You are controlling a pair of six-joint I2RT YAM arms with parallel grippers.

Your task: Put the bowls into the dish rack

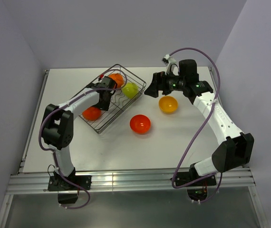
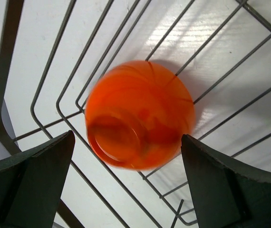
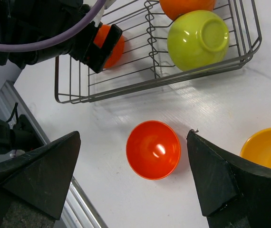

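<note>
The dish rack lies at an angle at the back left of the table. It holds an orange bowl, a lime green bowl and a red-orange bowl. My left gripper hangs open inside the rack. Its wrist view shows the red-orange bowl bottom up on the wires, just beyond the left gripper, untouched. A second red-orange bowl and a yellow-orange bowl stand upright on the table. My right gripper hovers open above the second red-orange bowl.
The rack's wire rim runs between the loose bowls and the loaded ones. The left arm crosses the rack's near end. The table's metal front rail lies by the arm bases. Grey walls close in the back and sides.
</note>
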